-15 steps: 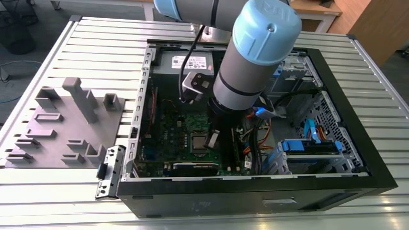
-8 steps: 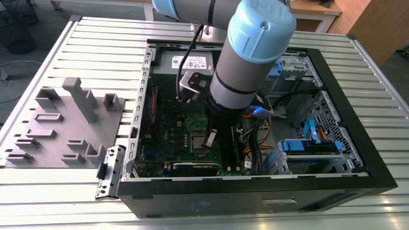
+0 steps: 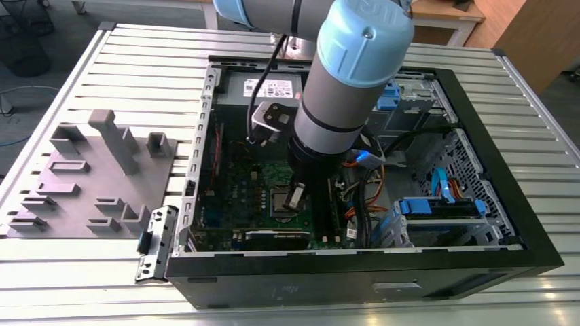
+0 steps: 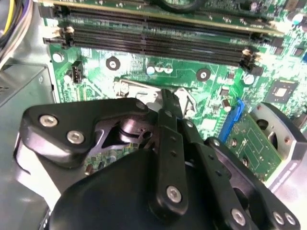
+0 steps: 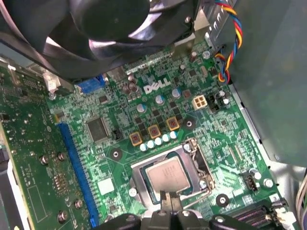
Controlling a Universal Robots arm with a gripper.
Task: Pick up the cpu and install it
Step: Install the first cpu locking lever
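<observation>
The cpu (image 5: 168, 173), a small square chip with a silvery-grey top, lies flat in the open metal-framed socket (image 5: 139, 168) on the green motherboard. In the first wrist view my gripper (image 5: 170, 197) hangs just over the chip's edge with its two thin fingers pressed together, and nothing shows between them. The second wrist view looks past the black linkages to the gripper (image 4: 168, 103), with part of the socket (image 4: 139, 91) beyond it. In the exterior view the arm reaches down into the open computer case, and the gripper (image 3: 294, 199) stands over the middle of the board.
A black fan (image 5: 120, 24) hangs over the board close to the socket. Memory slots (image 4: 158, 43) run along one side. Cables (image 3: 363, 197) and a blue drive caddy (image 3: 439, 207) crowd the case towards the exterior view's right. A grey fixture tray (image 3: 91, 176) lies outside the case.
</observation>
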